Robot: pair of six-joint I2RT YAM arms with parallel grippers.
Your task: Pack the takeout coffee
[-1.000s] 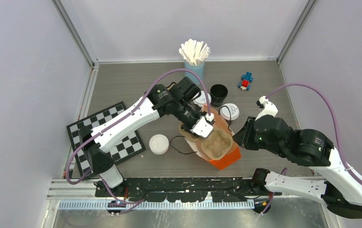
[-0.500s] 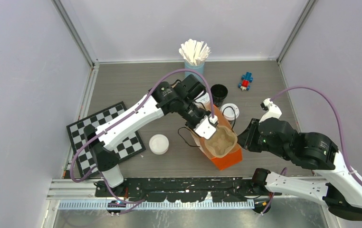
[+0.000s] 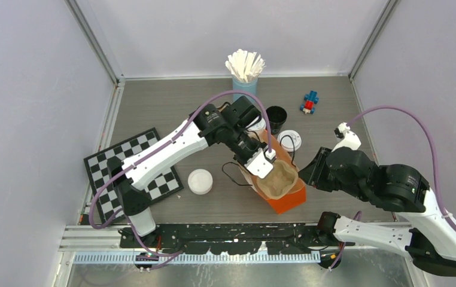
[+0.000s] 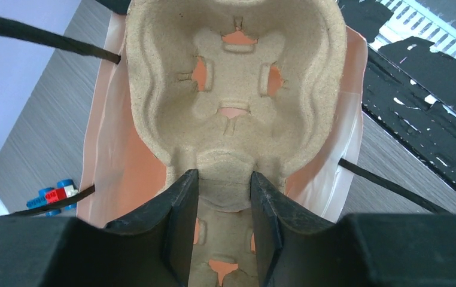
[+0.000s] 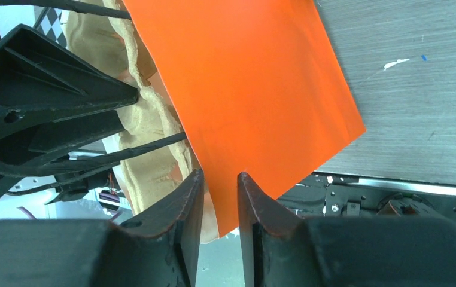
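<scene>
A brown pulp cup carrier (image 3: 278,179) sits in the mouth of an orange paper bag (image 3: 288,202) at the table's middle. My left gripper (image 3: 261,164) is shut on the carrier's (image 4: 231,72) centre ridge, fingers (image 4: 181,203) on either side of it. My right gripper (image 3: 307,174) stands open at the bag's right side, and the bag's orange wall (image 5: 261,89) runs loosely between its jaws (image 5: 219,174). Of the takeout coffee, a black cup (image 3: 275,118) stands open-topped behind the bag. White lids show at its right (image 3: 289,140) and front left (image 3: 200,181). Another (image 3: 255,124) is half hidden by my left arm.
A light-blue cup of white stirrers (image 3: 245,72) stands at the back. A small blue and red toy (image 3: 309,101) lies at the back right. A checkerboard (image 3: 133,170) lies at the left. The bag's black handles (image 3: 228,179) trail onto the table.
My left gripper held the carrier nearly still in the bag's mouth. My right arm stayed nearly still and its jaws widened, letting go of the bag's edge.
</scene>
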